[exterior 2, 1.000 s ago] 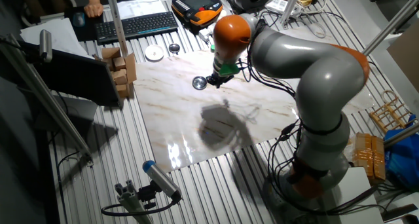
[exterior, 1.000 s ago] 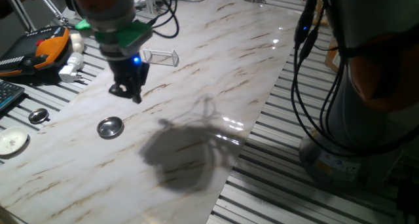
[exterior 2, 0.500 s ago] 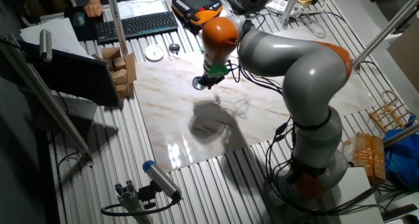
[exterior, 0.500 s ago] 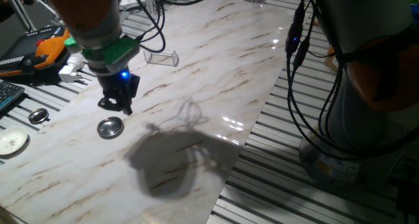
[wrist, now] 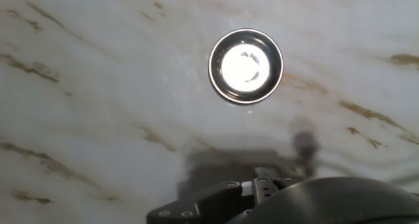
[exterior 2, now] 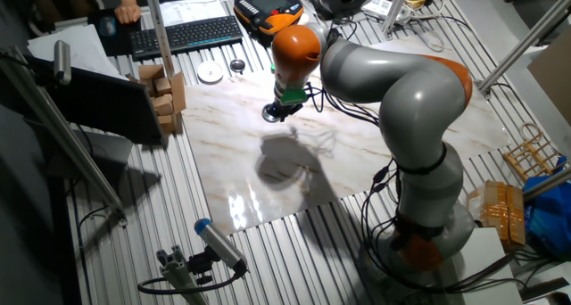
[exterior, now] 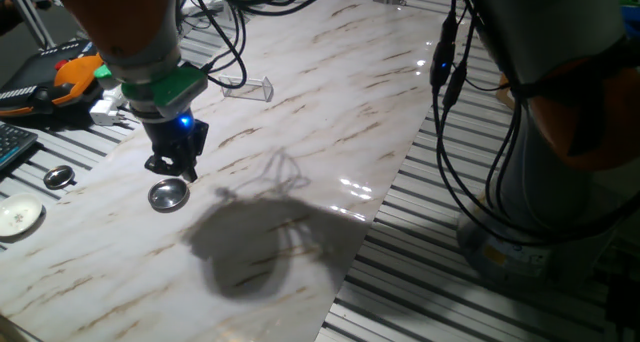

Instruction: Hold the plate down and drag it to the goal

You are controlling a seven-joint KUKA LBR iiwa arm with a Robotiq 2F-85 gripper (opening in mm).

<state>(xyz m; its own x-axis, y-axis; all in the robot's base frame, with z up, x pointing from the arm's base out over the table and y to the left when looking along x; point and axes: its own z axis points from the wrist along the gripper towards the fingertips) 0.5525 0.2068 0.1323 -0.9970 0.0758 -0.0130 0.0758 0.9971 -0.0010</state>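
The plate [exterior: 168, 194] is a small shiny silver dish lying flat on the marble tabletop [exterior: 330, 112] near its left end. My gripper [exterior: 171, 168] hangs just behind and above it, fingers together with nothing between them. The hand view shows the whole plate [wrist: 246, 65] uncovered ahead of my gripper [wrist: 262, 182], with its shadow falling short of the rim. In the other fixed view my gripper [exterior 2: 278, 111] hides part of the plate [exterior 2: 268, 114]. The goal [exterior: 247, 85], a clear plastic bracket, stands farther back on the tabletop, apart from the plate.
Off the marble to the left lie a flat white disc [exterior: 18, 215], a small dark-centred metal disc [exterior: 58, 177], a white plug [exterior: 108, 107] and an orange pendant [exterior: 76, 68]. Cables [exterior: 470, 132] hang by the right table edge. A keyboard [exterior 2: 183, 33] and cardboard boxes [exterior 2: 166, 93] sit off the marble too.
My gripper has travelled left and downward from beside the goal to just behind the plate. The plate and the goal have not moved.
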